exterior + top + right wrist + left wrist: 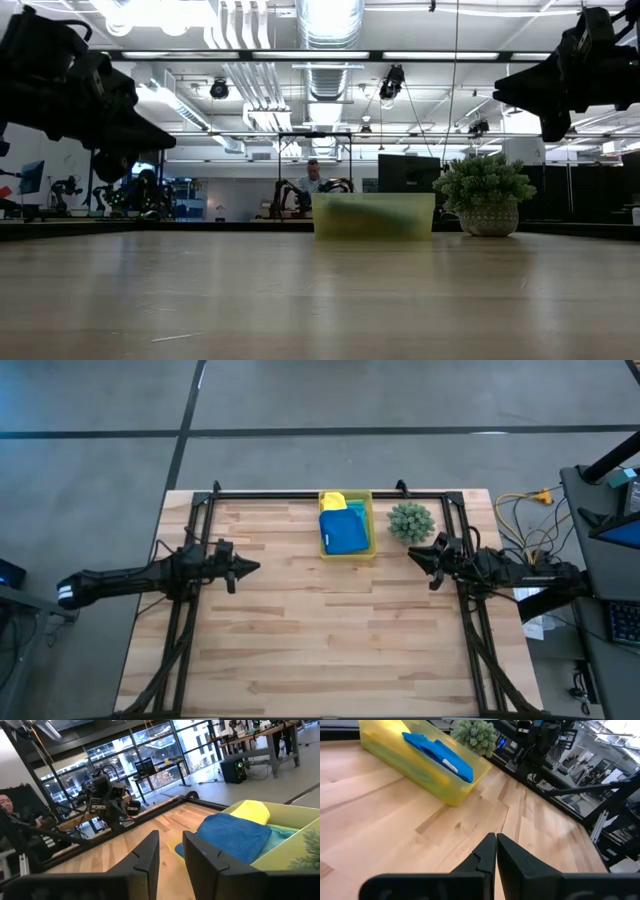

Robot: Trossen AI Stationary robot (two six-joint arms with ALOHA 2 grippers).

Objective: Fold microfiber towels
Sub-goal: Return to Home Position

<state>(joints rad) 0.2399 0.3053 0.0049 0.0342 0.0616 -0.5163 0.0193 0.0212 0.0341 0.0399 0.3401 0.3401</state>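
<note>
High view: towels lie in the bin (348, 555) at the far edge of the table (330, 640) — blue towel (344, 532) on top, yellow towel (333, 501) behind, teal towel (359, 511) beside; lime one not made out. Left gripper (250, 567), fingers together, hangs well clear of the bin. Right gripper (415, 553), fingers apart and empty, is near the plant (410, 521) — a careless swing could clip it. Blue towel lies within the bin; it may slump and unfold.

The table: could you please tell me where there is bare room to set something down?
The table is bare across the half away from the bin, and between the left end effector and the right end effector. Crowded only at the far edge, where the bin of towels and the plant stand side by side.
</note>
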